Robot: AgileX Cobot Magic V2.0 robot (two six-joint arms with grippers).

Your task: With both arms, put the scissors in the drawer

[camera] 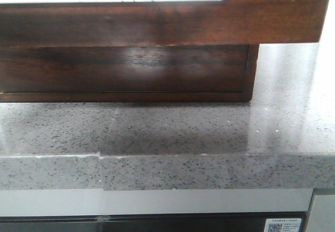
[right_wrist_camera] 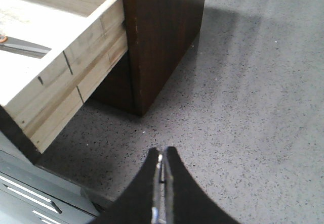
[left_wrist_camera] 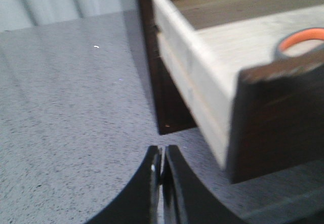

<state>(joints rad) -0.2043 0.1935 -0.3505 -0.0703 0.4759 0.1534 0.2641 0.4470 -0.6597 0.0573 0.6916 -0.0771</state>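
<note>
Scissors (left_wrist_camera: pixel 302 39) already lie inside the open drawer (camera: pixel 172 20), at your twelve o'clock. Left gripper (left_wrist_camera: pixel 162 171) and right gripper (right_wrist_camera: pixel 162 176) are both clenched, empty. You should push the stiff, glossy, probably slippery wooden front squarely at both ends.

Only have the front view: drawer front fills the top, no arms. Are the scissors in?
Observer: Left wrist view shows an orange scissor handle inside the pulled-out drawer, behind its front panel.
Operator: Blade visible anywhere?
Observer: Right wrist view shows a grey metal blade lying on the drawer floor.
Operator: Grippers?
Observer: Left gripper is shut and empty, above the countertop beside the drawer's side.
Operator: Right?
Observer: Right gripper is shut and empty, above the counter at the cabinet's other side.
</note>
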